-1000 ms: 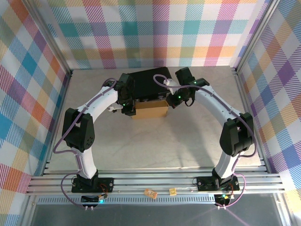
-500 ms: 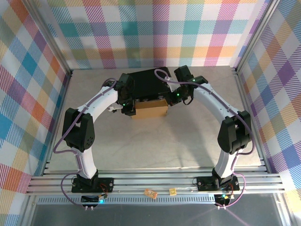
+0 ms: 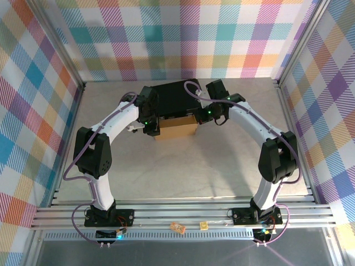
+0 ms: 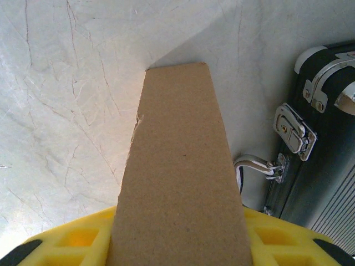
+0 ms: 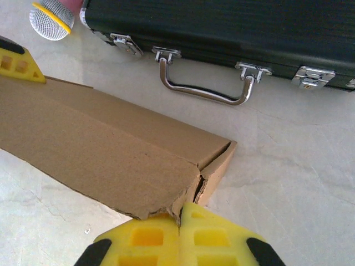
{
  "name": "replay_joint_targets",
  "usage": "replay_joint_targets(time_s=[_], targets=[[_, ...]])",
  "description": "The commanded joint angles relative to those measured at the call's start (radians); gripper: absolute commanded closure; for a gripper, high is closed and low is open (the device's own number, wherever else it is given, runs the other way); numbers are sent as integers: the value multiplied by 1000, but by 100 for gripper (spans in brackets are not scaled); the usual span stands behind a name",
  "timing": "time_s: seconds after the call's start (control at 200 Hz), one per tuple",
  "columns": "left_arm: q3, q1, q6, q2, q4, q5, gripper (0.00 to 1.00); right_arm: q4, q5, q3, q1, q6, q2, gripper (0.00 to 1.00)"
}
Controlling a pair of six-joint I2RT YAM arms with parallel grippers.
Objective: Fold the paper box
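Left wrist view: a flap of the plain brown corrugated cardboard box [image 4: 177,155] covers the gap of the left gripper [image 4: 178,233], so its grip cannot be determined. The flap's base and the black hard case with metal latches [image 4: 327,138] run off frame.

Right wrist view: the grey mesh ball with yellow band [image 5: 51,16] is cut by the top edge.

Top view: two small tan objects [image 3: 177,227] lie on the aluminium front rail [image 3: 277,217], too small to identify.
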Motion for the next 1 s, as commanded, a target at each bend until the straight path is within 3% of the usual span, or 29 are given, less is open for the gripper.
replay_joint_targets(time_s=[0.0,0.685,0.995], targets=[[17,-8,16,24,17,24,62,41,-33,-21,30,33,10,100],[20,15,6,53,35,26,64,366,7,-332,45,-30,-75,100],[16,23,6,63,35,23,69,394,56,-408,81,-28,-84,100]])
